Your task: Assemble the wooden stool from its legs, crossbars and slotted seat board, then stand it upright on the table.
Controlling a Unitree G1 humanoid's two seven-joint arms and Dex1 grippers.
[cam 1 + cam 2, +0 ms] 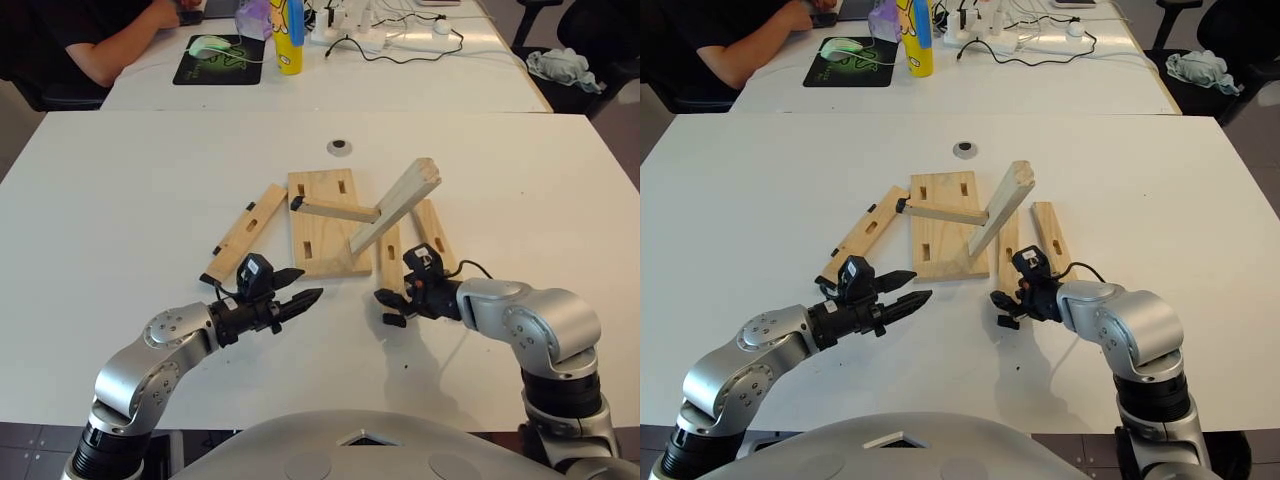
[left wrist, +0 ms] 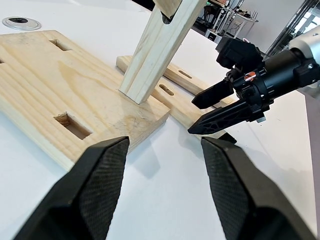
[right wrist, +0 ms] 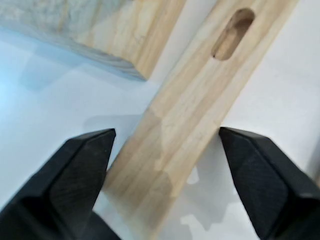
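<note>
Leaning leg (image 1: 395, 205): pale wood, tilted on slotted seat board (image 1: 322, 190), frame centre.
Left gripper (image 1: 310, 283): fingers released, empty.
Right gripper (image 1: 385, 307): fingers released, straddling flat slat (image 3: 185, 115).
Worktop (image 1: 120, 200): white; desk (image 1: 450, 85) behind.

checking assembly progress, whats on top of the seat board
A tilted leg stands on the seat board, a crossbar jutting from it. Whether its foot sits in a slot is hidden.

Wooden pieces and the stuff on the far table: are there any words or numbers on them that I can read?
Nothing here can be read.
Seat board: no words or numbers, only slots cut in plain wood.
Mouse pad: a green design, too small to read.
Yellow bottle: some blue print, too blurred to read.
</note>
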